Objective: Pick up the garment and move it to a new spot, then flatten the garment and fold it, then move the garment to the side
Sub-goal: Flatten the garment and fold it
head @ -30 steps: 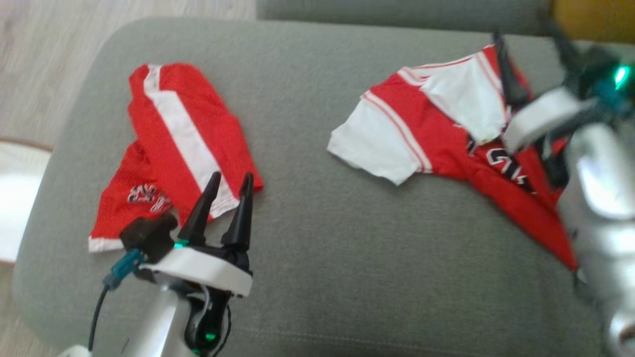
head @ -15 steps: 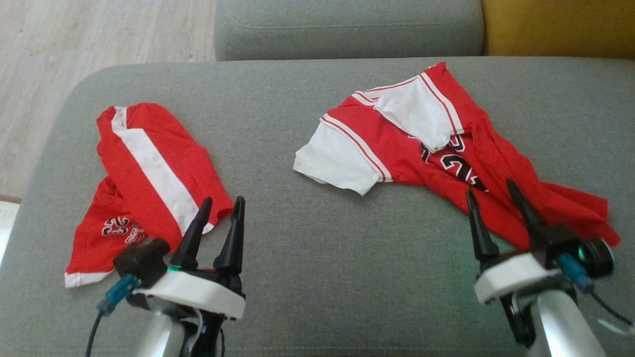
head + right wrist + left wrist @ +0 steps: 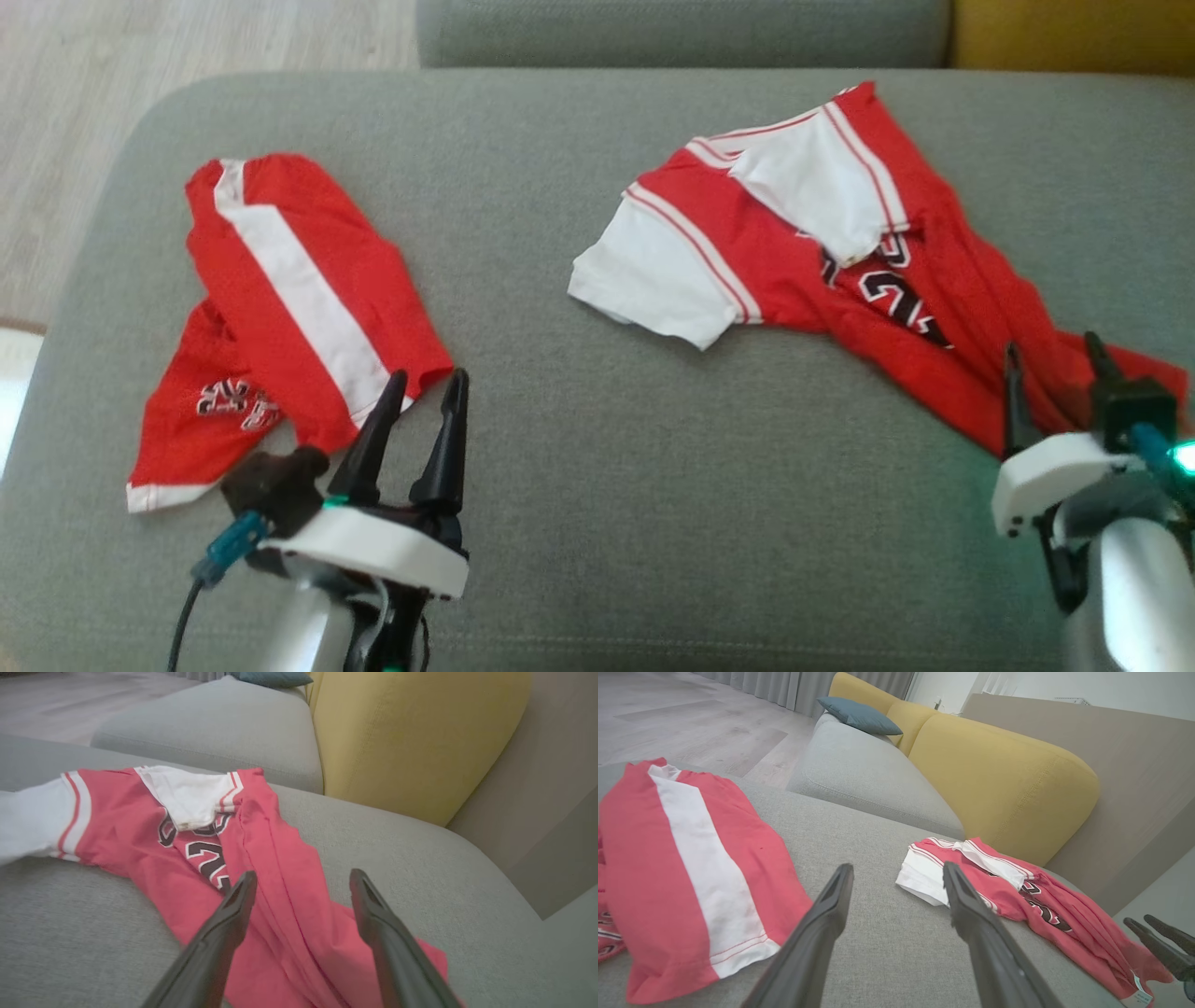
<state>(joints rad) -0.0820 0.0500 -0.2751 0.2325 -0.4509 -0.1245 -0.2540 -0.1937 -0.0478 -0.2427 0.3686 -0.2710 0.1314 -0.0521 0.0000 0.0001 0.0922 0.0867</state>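
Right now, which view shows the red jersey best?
Head view: nearly the whole red jersey is in frame, seen from above. Left wrist view shows it small and foreshortened; right wrist view is close but crops a white sleeve.

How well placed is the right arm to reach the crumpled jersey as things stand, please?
Probably yes. The right tool stands open, its fingers over the near red end of the jersey, with nothing in the way. The jersey lies loose on the grey cushion.

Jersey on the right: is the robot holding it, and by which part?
Nothing is held: the jersey lies loose; right end effector and left end effector are open.
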